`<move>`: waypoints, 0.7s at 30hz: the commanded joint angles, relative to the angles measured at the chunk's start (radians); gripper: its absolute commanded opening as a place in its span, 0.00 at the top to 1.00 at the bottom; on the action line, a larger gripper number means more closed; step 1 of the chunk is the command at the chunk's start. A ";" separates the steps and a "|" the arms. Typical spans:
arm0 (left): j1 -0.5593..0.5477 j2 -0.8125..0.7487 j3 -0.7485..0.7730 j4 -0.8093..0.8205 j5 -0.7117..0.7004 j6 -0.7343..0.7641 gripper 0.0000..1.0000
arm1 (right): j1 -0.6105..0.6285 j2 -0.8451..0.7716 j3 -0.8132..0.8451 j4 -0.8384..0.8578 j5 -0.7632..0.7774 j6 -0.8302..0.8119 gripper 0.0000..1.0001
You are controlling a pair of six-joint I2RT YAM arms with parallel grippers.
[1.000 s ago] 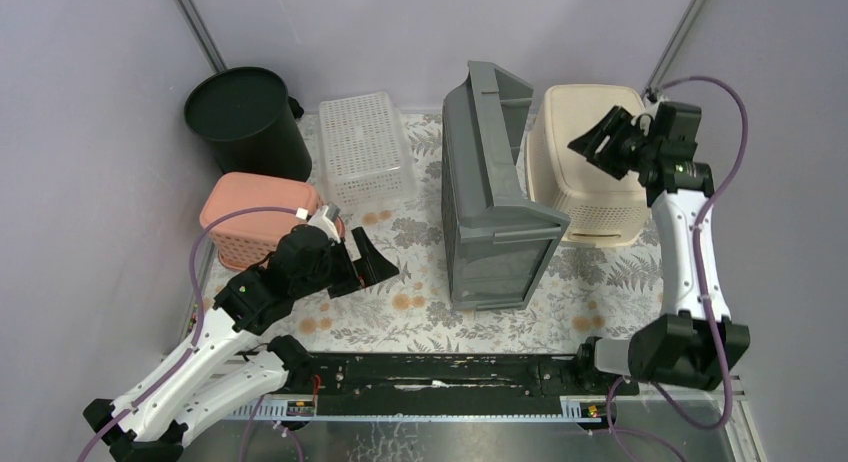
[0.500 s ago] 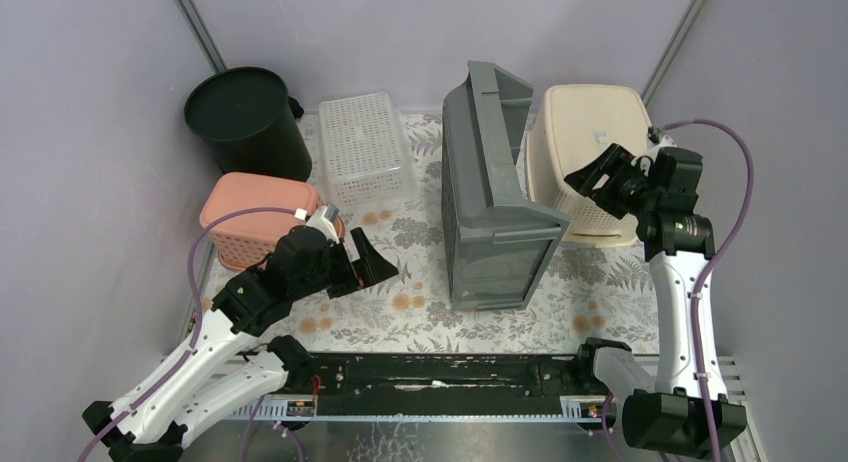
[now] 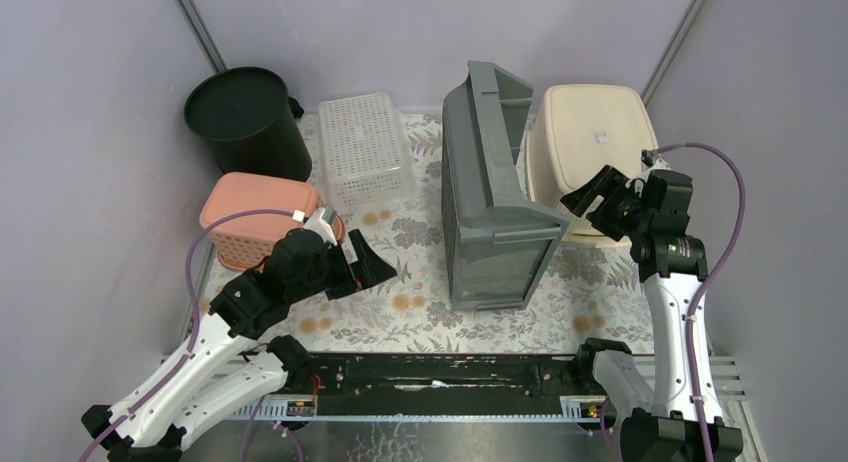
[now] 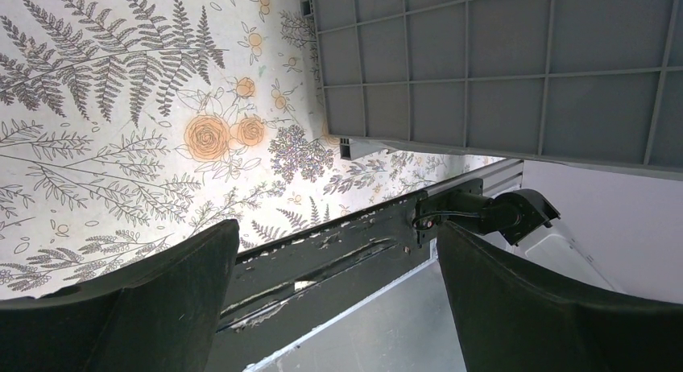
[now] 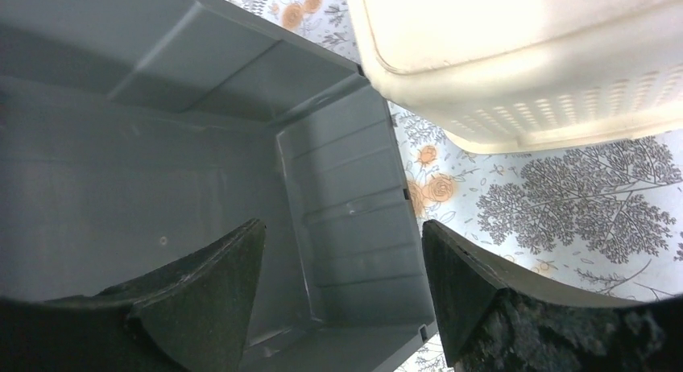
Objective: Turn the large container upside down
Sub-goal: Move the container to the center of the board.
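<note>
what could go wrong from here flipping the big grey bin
1. The grey container stands on its side with its open face toward the cream basket, which sits close beside it. Tipped that way, its rim may land on the basket instead of flat on the table.
2. The right hand and left hand are both open and hold nothing, so the container could drop onto its base, toward the left hand.

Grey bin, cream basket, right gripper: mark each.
grey bin [image 3: 495, 267], top view, near end wall
cream basket [image 3: 590, 132], top view, upturned base
right gripper [image 3: 590, 190], top view, between its fingertips
</note>
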 commanded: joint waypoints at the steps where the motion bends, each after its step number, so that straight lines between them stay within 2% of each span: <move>1: -0.001 -0.009 -0.013 0.011 0.014 0.017 0.00 | 0.005 -0.009 -0.022 0.032 0.051 -0.002 0.21; 14: -0.001 -0.009 -0.030 0.030 0.014 0.016 0.00 | 0.005 0.097 -0.080 0.176 0.123 0.088 0.18; 21: -0.001 -0.008 -0.053 0.054 0.020 0.015 0.00 | 0.006 0.205 -0.037 0.234 0.215 0.101 0.13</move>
